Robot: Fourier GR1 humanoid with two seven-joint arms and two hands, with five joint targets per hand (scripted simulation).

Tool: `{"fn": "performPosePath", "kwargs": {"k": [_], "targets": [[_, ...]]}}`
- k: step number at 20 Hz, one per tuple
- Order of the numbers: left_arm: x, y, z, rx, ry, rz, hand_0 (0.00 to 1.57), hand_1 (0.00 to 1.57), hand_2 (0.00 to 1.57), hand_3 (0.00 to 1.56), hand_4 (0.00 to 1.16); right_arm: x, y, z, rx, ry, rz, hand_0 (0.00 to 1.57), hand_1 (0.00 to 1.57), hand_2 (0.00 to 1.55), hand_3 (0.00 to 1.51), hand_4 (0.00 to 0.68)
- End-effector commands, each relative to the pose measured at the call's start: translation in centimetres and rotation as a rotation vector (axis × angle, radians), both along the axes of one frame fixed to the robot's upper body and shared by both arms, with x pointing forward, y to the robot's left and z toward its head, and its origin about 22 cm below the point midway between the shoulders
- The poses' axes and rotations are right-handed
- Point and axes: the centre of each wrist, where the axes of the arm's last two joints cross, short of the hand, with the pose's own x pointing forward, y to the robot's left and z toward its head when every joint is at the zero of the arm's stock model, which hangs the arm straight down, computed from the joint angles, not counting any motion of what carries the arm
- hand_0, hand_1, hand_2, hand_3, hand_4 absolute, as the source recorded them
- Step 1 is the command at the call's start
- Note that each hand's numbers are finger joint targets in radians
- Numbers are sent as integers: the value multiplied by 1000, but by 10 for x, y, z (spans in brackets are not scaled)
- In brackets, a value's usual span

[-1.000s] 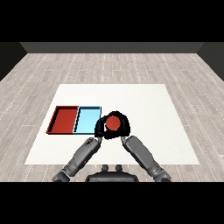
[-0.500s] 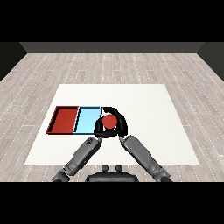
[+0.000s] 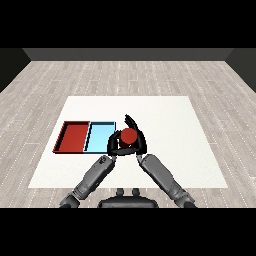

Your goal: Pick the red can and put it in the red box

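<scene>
Carry step underway: black left hand [image 3: 136, 136] curled round small red cylindrical can [image 3: 128, 135] beside light blue tray [image 3: 100, 137]; next, leftward transfer over shallow red tray [image 3: 74, 137].

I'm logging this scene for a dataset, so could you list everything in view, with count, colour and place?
table: one, white, on the grey wood-plank floor.
red tray: one, red, on the table's left part, the outer of the two trays.
light blue tray: one, light blue, touching the red tray's right side.
red can: one, red, just right of the light blue tray, being handed to the left hand.
left hand: one, black, by the light blue tray's right edge, beside the can.
right hand: one, black, fingers straightening, letting go of the can.
forearms: two, grey, coming in from the lower corners.
</scene>
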Motion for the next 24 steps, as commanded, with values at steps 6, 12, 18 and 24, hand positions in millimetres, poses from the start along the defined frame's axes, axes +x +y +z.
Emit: {"fn": "performPosePath", "kwargs": {"k": [6,12,18,24], "targets": [[-4,12,-11,-5,-19,26,1571,1571,1571,1468,1131,-4,-13,12,55,13,-6,0,0,0,0,0],[-15,16,11,28,-41,49,1571,1571,1558,1467,1132,-24,-56,15,79,-41,-24,0,0,0,0,0],[11,69,36,38,-69,109,1571,1571,1571,1484,1135,-33,-119,13,142,-35,-49,0,0,0,0,0],[35,105,55,106,-45,248,1571,1571,1571,1476,1136,-49,-162,-7,93,-21,-117,0,0,0,0,0]]}}
